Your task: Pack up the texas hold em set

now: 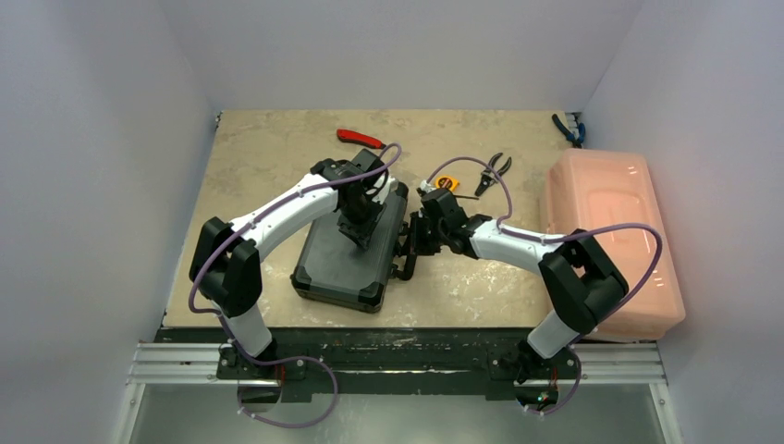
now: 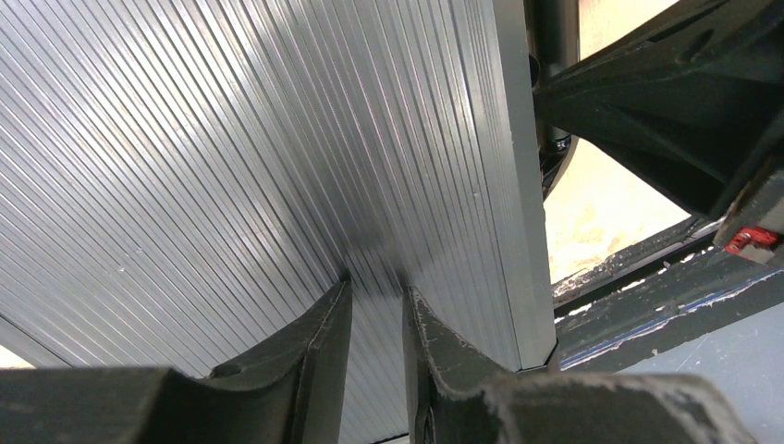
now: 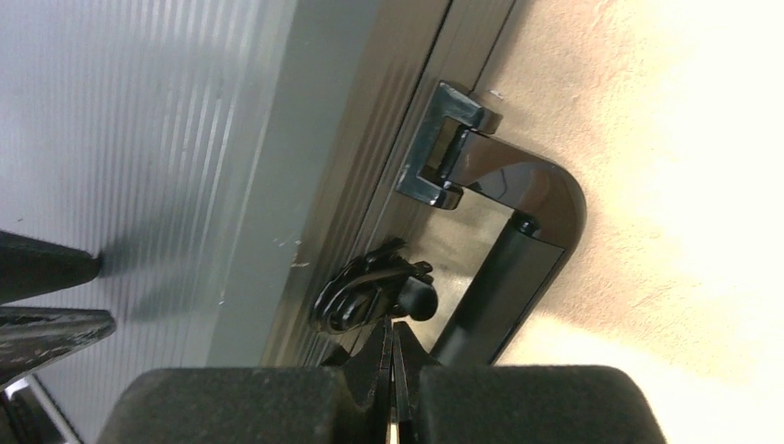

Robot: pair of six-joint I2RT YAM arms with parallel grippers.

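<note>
The black briefcase (image 1: 347, 264) of the texas hold em set lies closed on the table, its handle (image 3: 518, 259) facing right. My left gripper (image 1: 359, 239) points down at the ribbed lid (image 2: 231, 139). Its fingers stand close together with nothing between them, and the left gripper (image 2: 374, 282) has its tips on the lid. My right gripper (image 1: 413, 242) is at the case's right side. In the right wrist view, my right gripper (image 3: 392, 322) is shut and empty, tips touching the black latch (image 3: 365, 294) beside the handle. Cards, discs and dice are out of view.
A large pink bin (image 1: 615, 240) lies at the table's right edge. Behind the case are a red-handled tool (image 1: 359, 139), a yellow tape measure (image 1: 447, 182) and black pliers (image 1: 493, 173). Blue-handled pliers (image 1: 569, 129) sit in the far right corner.
</note>
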